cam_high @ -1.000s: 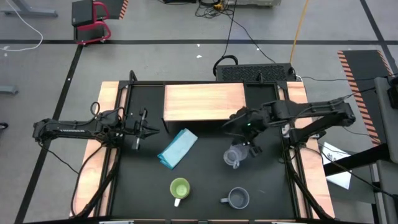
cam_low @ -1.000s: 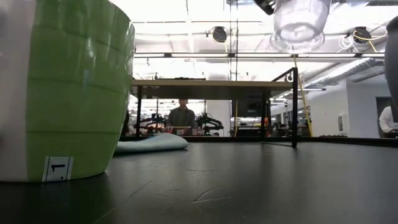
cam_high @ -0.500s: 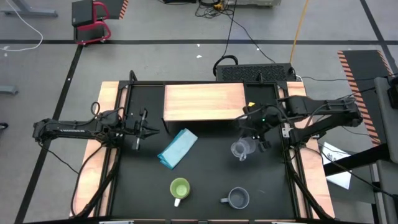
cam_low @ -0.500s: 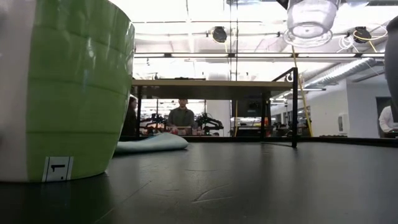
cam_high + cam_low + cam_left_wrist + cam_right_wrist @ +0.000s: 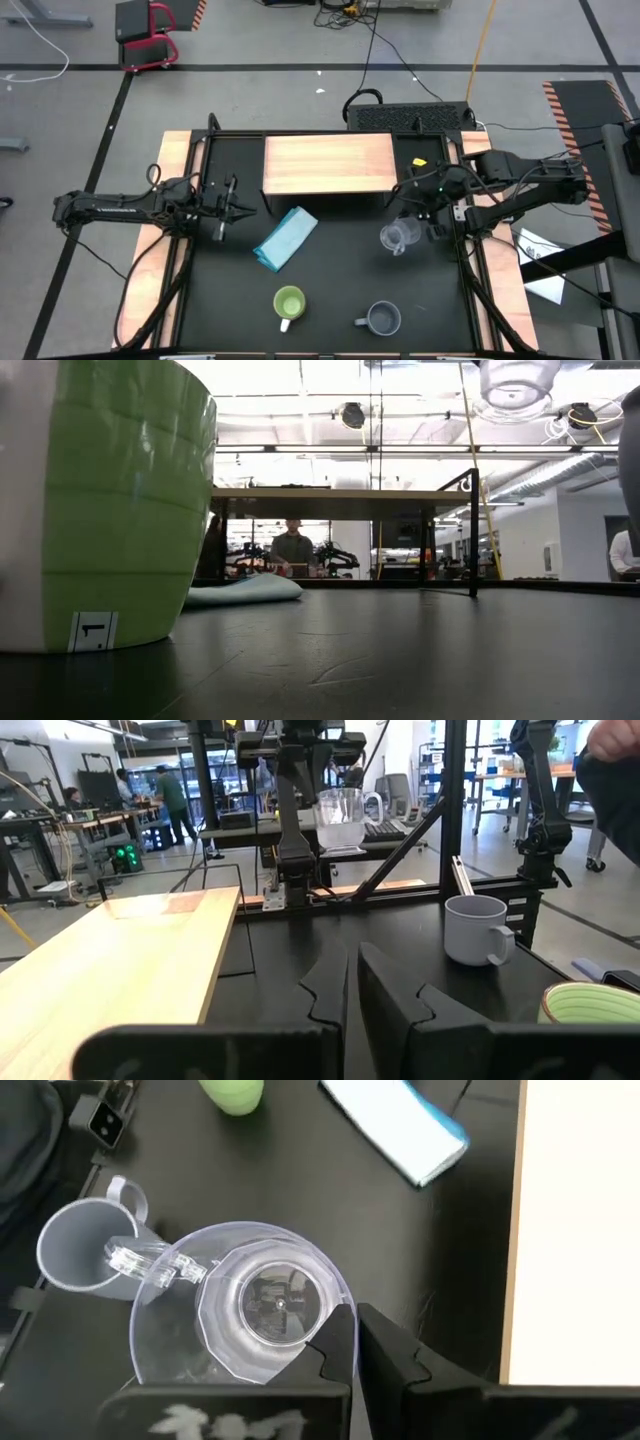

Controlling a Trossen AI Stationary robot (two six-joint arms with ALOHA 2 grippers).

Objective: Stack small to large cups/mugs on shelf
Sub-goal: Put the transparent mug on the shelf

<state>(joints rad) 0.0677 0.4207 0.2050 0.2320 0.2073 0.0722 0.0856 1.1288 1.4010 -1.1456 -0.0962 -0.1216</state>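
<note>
My right gripper (image 5: 411, 228) is shut on the small clear glass cup (image 5: 397, 238), which it holds in the air over the table's right part, near the front right corner of the light-wood shelf (image 5: 328, 165). The cup also shows in the right wrist view (image 5: 240, 1310) and at the top of the low view (image 5: 515, 382). The lime-green mug (image 5: 289, 303) and the grey-blue mug (image 5: 383, 319) stand on their bases near the table's near edge. My left gripper (image 5: 235, 208) waits shut and empty left of the shelf. My right gripper pinches the glass cup's wall at the rim (image 5: 338, 1312), on the side opposite its handle (image 5: 150, 1265). One finger seems to be inside and one outside. The fingers come from above, pointing down. The cup hangs upright, mouth up, lifted clear of the table.
A folded light blue cloth (image 5: 286, 238) lies on the table in front of the shelf's left half. The shelf's top is bare. Wooden side strips (image 5: 160, 250) and black frame posts border the table. People stand in the room behind.
My right gripper has carried the glass cup up and toward the table's right edge, a little toward the far edge. The cup has stayed upright and clear of the table. The left arm has kept still.
</note>
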